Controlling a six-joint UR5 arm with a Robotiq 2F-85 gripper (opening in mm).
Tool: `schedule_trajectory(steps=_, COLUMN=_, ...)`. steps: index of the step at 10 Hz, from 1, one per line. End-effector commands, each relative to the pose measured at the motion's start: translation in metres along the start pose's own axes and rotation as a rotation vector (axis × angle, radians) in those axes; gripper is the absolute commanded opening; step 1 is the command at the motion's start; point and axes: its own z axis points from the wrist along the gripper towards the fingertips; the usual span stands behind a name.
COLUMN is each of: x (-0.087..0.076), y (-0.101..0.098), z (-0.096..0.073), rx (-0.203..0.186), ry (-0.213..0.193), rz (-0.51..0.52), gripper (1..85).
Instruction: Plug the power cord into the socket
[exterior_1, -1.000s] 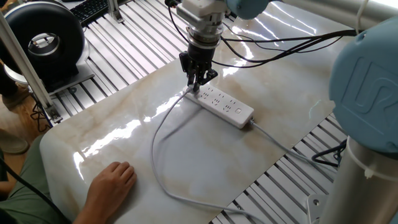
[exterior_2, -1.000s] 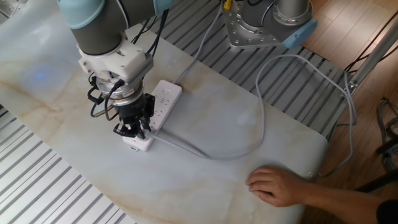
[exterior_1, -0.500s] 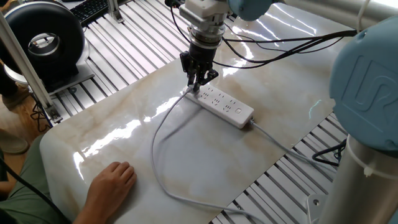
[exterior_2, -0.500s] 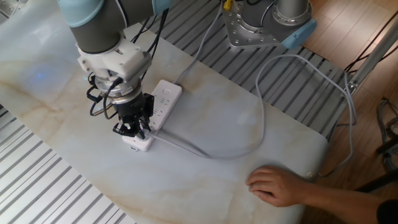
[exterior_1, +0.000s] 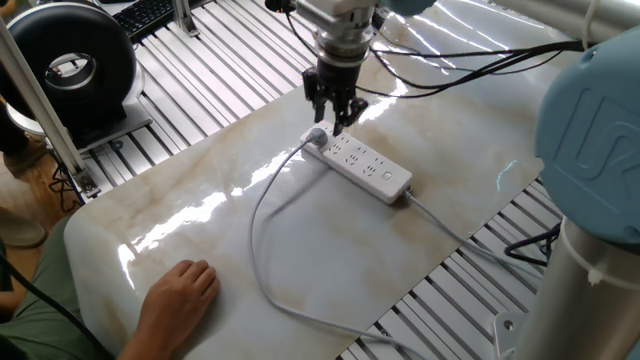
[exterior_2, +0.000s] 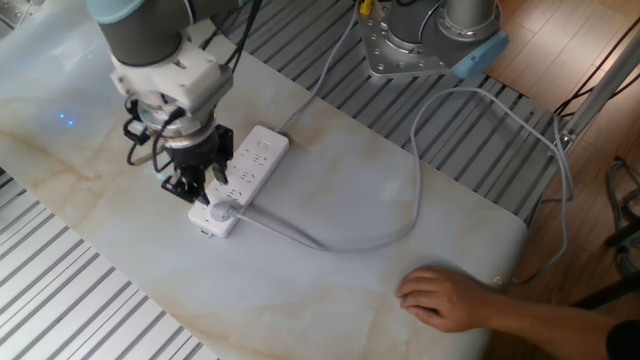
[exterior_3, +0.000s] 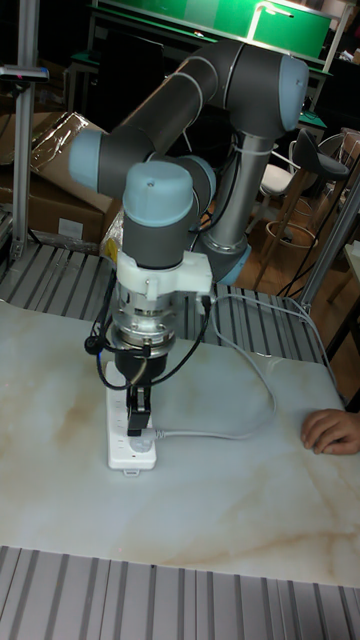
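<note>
The socket is a long white power strip lying on the marble tabletop. The power cord's small grey plug sits in the outlet at the strip's end. From there the cord loops across the table. My gripper hangs just above and beside the plug. Its fingers are apart and open, with nothing between them.
A person's hand rests on the table near the cord's loop. The strip's own white lead runs off the table edge. Black robot cables hang by the wrist. A black round device stands at the back left.
My gripper has let go of the plug, risen and drawn away from it. The plug stays in the strip's end outlet. The strip and cord shifted slightly.
</note>
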Motion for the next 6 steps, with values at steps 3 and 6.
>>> schedule_trajectory(steps=3, x=0.039, y=0.037, z=-0.064, rx=-0.046, ry=0.150, rz=0.520, gripper=39.3)
schedule_trajectory(steps=6, x=0.006, y=0.050, z=-0.079, rx=-0.075, ry=0.153, rz=1.172, gripper=34.0)
